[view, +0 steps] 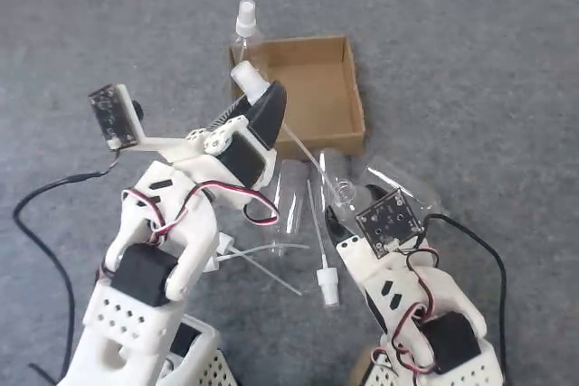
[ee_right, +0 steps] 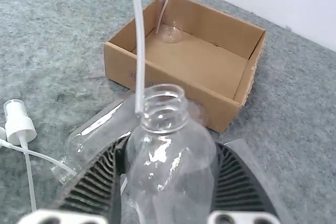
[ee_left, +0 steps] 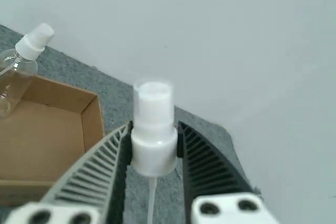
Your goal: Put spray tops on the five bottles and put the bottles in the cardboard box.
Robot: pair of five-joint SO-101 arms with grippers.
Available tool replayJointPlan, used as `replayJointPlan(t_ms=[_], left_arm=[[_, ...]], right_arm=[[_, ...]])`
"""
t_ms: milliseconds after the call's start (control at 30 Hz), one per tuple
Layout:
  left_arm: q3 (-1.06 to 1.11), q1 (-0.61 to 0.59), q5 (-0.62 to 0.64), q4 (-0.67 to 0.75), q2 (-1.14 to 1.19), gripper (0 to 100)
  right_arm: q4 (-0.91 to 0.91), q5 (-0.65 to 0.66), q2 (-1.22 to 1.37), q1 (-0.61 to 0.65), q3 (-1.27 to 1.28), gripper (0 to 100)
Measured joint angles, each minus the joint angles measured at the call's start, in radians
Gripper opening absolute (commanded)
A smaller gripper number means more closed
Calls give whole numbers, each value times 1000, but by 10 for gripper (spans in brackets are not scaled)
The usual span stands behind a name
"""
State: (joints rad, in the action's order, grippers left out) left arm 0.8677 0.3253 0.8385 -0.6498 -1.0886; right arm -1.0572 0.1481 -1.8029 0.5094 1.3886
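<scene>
Capping step, one bottle in hand. The left gripper [ee_left: 153, 128], jaws clamped on a white spray top [ee_left: 152, 103], holds it raised over the near left corner of the cardboard box [view: 357, 101]. Its dip tube [ee_right: 137, 40] slants down to the right, toward the open mouth of a clear bottle [ee_right: 168, 171]. The right gripper [ee_right: 170, 150] has its jaws clamped on this bottle, just near of the box. The tube tip lies at the mouth's rim; whether it is inside cannot be told. Next, judged: guide the tube fully in, lower the top onto the neck, seat it. One capped bottle [view: 244, 24] stands in the box's far left corner. An uncapped bottle [view: 289, 201] lies between the arms; a loose spray top [view: 328, 282] lies nearer. Neither blocks the insertion, though both crowd the space.
</scene>
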Motion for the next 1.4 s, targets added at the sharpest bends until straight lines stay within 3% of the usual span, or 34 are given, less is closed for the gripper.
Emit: replayJointPlan(t_ms=[1100, 1400], left_arm=[[64, 0, -35, 49, 0, 11], [64, -71, -35, 49, 0, 11]], right_arm=[[0, 44, 0, 25, 32, 80], [0, 44, 0, 23, 32, 80]])
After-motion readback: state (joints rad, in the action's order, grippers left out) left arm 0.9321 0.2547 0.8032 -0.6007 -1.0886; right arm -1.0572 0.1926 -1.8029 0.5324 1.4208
